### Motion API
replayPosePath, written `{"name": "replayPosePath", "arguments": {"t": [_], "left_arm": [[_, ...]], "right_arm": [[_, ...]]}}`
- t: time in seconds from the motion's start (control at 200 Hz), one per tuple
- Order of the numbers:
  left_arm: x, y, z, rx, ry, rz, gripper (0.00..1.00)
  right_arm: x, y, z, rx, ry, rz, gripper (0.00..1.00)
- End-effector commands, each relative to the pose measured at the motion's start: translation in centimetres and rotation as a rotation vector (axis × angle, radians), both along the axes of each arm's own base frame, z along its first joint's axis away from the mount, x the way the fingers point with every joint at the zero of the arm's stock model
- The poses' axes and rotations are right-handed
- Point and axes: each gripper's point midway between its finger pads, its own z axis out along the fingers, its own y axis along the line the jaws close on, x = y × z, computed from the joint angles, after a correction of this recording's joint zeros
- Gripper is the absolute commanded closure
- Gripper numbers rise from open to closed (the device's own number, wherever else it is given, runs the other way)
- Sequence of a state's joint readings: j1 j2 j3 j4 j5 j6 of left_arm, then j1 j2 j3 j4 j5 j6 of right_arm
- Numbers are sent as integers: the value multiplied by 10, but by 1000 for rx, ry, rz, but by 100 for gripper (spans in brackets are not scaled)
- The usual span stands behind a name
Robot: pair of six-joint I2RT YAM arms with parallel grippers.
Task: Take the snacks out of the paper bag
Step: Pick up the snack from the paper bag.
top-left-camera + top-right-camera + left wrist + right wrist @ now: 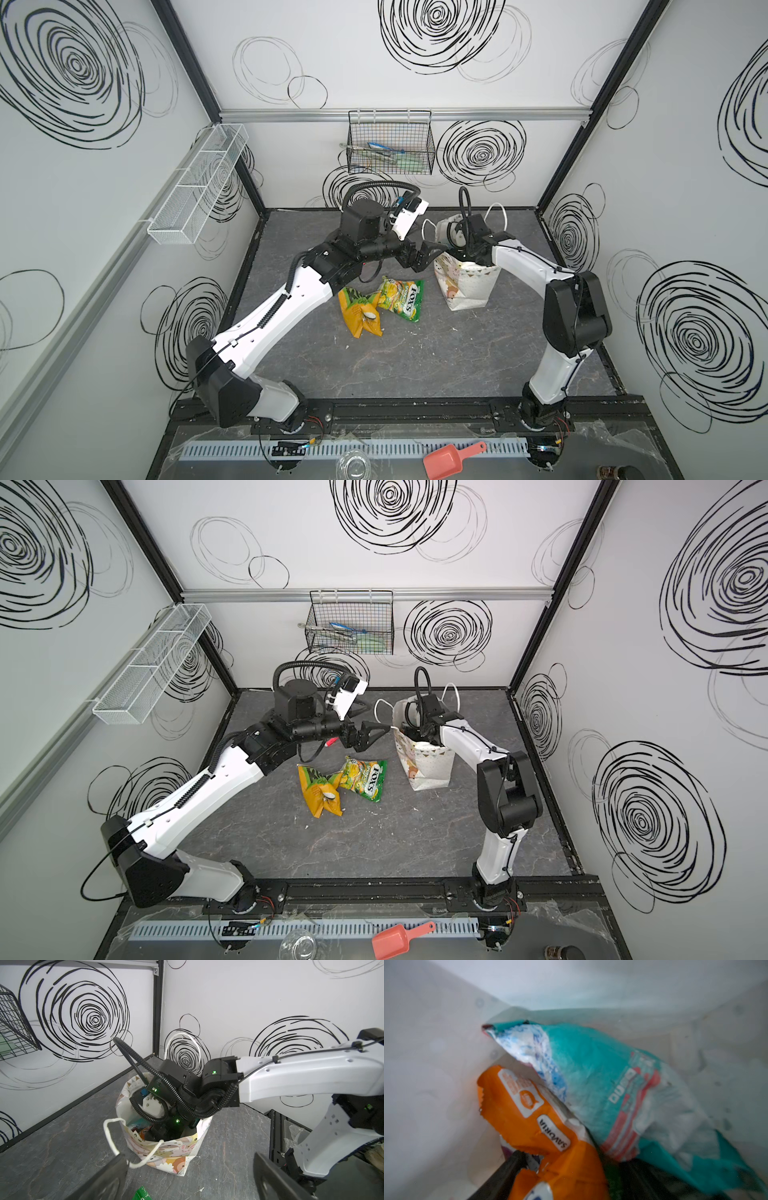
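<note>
Bag (465, 286) upright. My left gripper (378, 738) is short of its handle, jaws wide apart. The right gripper (160, 1133) is inside it; I cannot tell its jaws' state. Both top views show two beside the bag: yellow packet (359, 311), green packet (401, 299). The bag's inside, hidden there, shows in the right wrist view, two more: teal packet (591, 1076), orange packet (529, 1122).
</note>
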State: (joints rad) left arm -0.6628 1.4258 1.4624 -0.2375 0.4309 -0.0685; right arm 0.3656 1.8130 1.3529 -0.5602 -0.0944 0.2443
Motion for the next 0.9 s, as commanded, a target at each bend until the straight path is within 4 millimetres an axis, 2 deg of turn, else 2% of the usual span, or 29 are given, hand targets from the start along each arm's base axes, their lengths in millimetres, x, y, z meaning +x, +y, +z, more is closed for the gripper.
{"name": "replayPosePath", "arguments": {"t": [0.0,0.185,0.435,0.65,0.891], "left_arm": [[1,-2,5,5,-47,2,4],[2,-2,3,14,-49,9,4],[0,-2,4,14,-55,7,4],[-1,-3,4,12,-54,3,4],[-1,-5,1,20,-53,1,4]], "right_arm": [[-25,-15,-31,-64,119,-29,33],[-12,-9,-1,-30,42,-31,65],[3,-5,51,16,-83,-46,90],[7,-4,95,49,-181,-44,97],[10,-3,124,68,-245,-40,100]]}}
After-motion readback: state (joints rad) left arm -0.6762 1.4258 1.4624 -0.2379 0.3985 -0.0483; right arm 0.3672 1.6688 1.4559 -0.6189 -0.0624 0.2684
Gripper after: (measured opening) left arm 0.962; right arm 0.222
